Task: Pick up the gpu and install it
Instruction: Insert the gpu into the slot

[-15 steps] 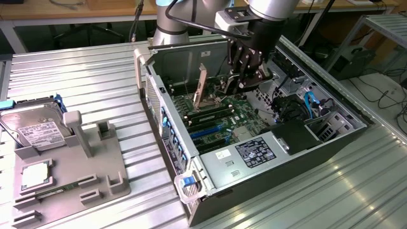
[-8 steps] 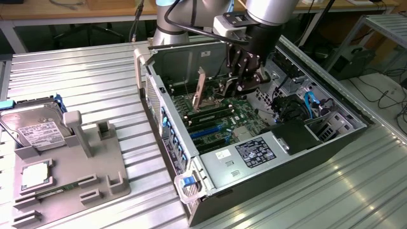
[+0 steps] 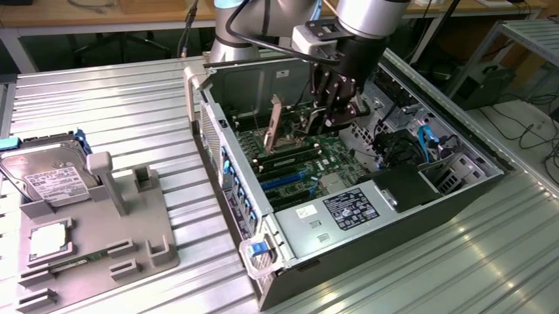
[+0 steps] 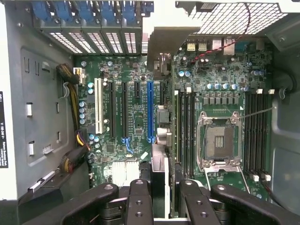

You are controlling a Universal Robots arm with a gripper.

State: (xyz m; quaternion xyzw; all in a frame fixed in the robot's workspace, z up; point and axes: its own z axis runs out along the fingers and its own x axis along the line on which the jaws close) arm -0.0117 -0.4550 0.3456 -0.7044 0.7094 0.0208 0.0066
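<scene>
Black fingers [image 4: 140,199] of the hand [image 4: 158,197] sit closest to the wrist camera, closed on the gpu [image 4: 159,168], which they hold edge-on over the motherboard [image 4: 136,117]. From outside, the hand [image 3: 336,114] hangs inside the open computer case [image 3: 288,235] on the ribbed metal tabletop [image 3: 105,111], with the gpu [image 3: 273,124] standing upright above the green board, its bracket end toward the case's rear wall.

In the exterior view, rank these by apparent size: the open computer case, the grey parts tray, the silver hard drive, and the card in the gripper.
1. Open black computer case
2. Grey plastic parts tray
3. Silver hard drive with white label
4. Thin card held edge-on in the gripper; its true size is unsure.
</scene>
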